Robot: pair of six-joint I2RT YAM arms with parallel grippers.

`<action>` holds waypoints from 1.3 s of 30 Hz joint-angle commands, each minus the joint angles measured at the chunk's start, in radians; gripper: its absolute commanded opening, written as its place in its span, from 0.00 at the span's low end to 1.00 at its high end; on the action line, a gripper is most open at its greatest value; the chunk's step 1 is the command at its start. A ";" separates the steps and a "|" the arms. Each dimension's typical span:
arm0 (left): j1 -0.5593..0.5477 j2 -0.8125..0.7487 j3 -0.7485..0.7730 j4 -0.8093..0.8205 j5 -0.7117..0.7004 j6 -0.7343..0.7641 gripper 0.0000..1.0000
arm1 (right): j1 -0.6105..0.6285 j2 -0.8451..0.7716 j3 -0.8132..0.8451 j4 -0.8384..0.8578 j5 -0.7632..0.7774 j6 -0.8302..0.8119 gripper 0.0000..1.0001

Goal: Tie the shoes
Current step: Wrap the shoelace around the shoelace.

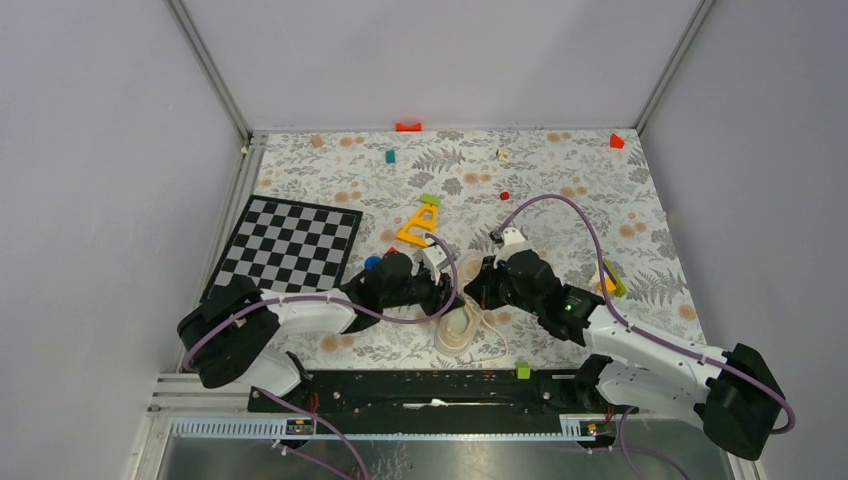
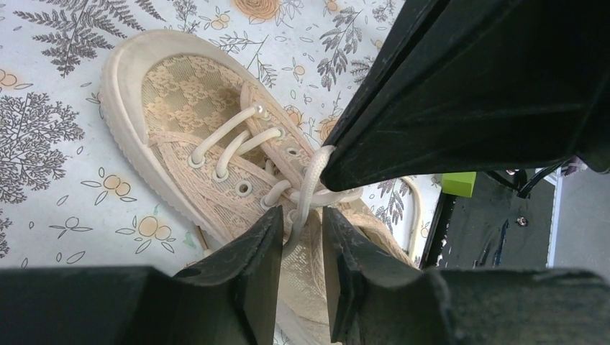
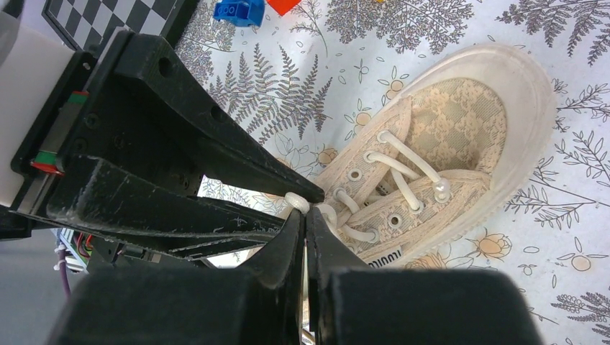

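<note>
Pale grey walls on three sides here: back wall (image 1: 430, 50), left wall (image 1: 90, 150), right wall (image 1: 770, 150), all plain and matte. A left aluminium post (image 1: 210, 65) and a right aluminium post (image 1: 675, 65) rise slanting from the table's far corners. The tablecloth (image 1: 560, 170) is white, printed with grey ferns and orange flowers. Along the near edge runs a black rail (image 1: 400, 385), with dull sheet metal (image 1: 450, 455) below it. The light is soft and even.
</note>
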 commanded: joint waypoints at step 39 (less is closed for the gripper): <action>-0.094 -0.117 -0.166 0.305 -0.292 -0.115 0.99 | 0.002 -0.071 -0.018 0.013 0.123 0.068 0.00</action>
